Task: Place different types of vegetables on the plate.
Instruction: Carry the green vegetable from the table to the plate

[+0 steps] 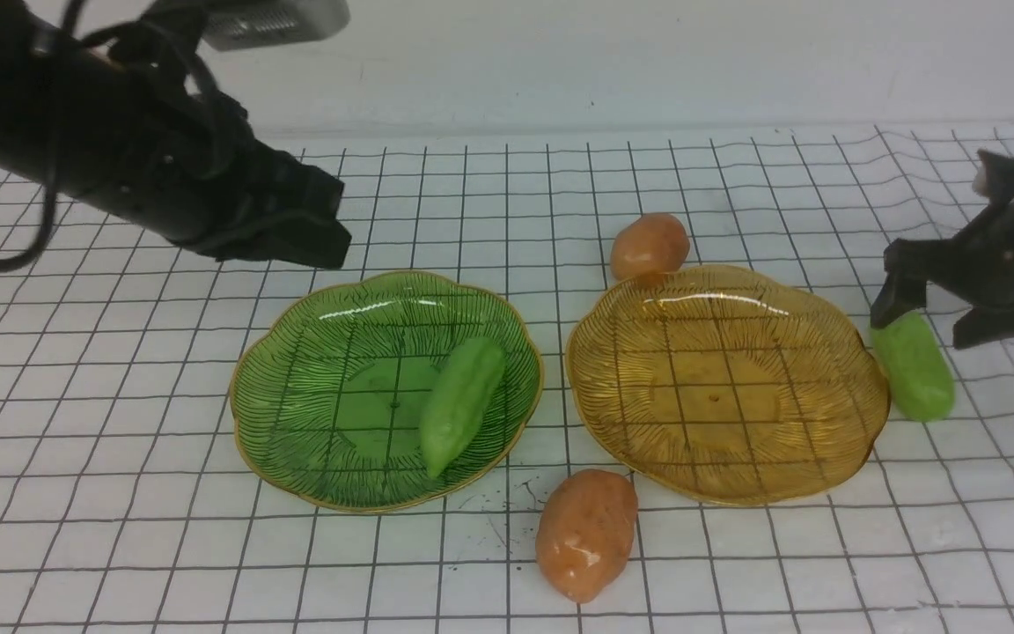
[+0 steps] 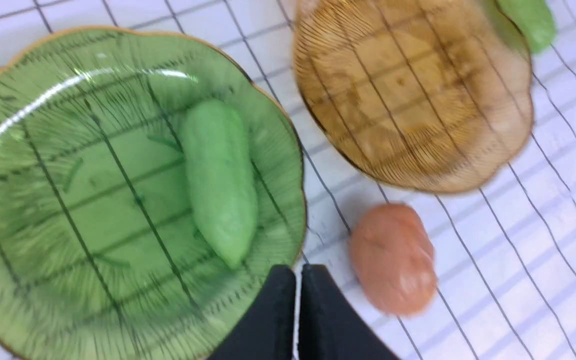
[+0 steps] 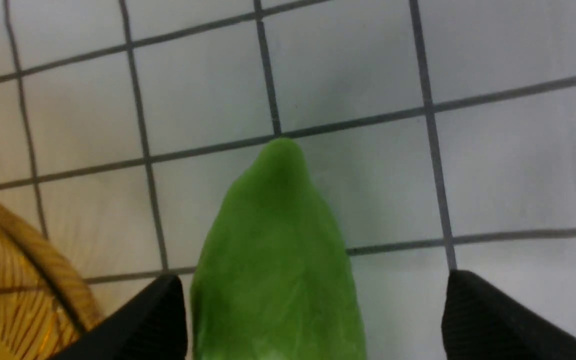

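A light green cucumber [image 1: 461, 403] lies in the green plate [image 1: 296, 396]; both show in the left wrist view, cucumber [image 2: 219, 182] and plate [image 2: 43, 200]. The amber plate [image 1: 727, 440] holds nothing. One orange-brown potato [image 1: 586, 532] lies in front between the plates, another potato [image 1: 649, 246] behind the amber plate. A second cucumber [image 1: 914, 366] lies right of the amber plate. My right gripper [image 1: 943, 321] is open and straddles this cucumber's far end [image 3: 273, 260]. My left gripper [image 1: 313, 233] is shut and empty, raised behind the green plate; its fingers [image 2: 268, 320] touch.
The cloth under everything is white with a dark grid [image 1: 120, 528]. A white wall [image 1: 648, 62] runs along the back. The amber plate's rim [image 3: 13, 280] lies close to my right gripper's left finger.
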Controlling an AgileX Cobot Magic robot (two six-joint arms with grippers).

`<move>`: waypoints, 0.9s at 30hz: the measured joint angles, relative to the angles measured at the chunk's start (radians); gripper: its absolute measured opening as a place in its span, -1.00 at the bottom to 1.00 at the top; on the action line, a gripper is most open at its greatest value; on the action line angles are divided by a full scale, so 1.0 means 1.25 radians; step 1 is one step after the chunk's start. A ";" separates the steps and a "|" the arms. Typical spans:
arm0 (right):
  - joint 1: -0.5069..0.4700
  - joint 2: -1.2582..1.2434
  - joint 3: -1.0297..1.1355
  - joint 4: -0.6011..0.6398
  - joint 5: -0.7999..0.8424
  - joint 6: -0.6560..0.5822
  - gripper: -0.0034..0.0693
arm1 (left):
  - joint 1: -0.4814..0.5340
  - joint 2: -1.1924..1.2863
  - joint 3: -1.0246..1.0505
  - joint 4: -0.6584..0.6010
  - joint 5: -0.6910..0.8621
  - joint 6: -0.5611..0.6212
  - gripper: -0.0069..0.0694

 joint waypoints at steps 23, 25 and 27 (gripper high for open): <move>0.233 -0.227 -0.097 0.391 0.128 -0.138 0.17 | 0.000 -0.140 0.002 0.078 0.105 -0.029 -0.84; 0.325 -0.208 -0.097 0.415 0.090 -0.151 0.17 | 0.000 -0.140 0.002 0.082 0.103 -0.031 -0.84; 0.401 -0.182 -0.097 0.423 0.038 -0.156 0.17 | 0.000 -0.140 0.002 0.083 0.103 -0.034 -0.84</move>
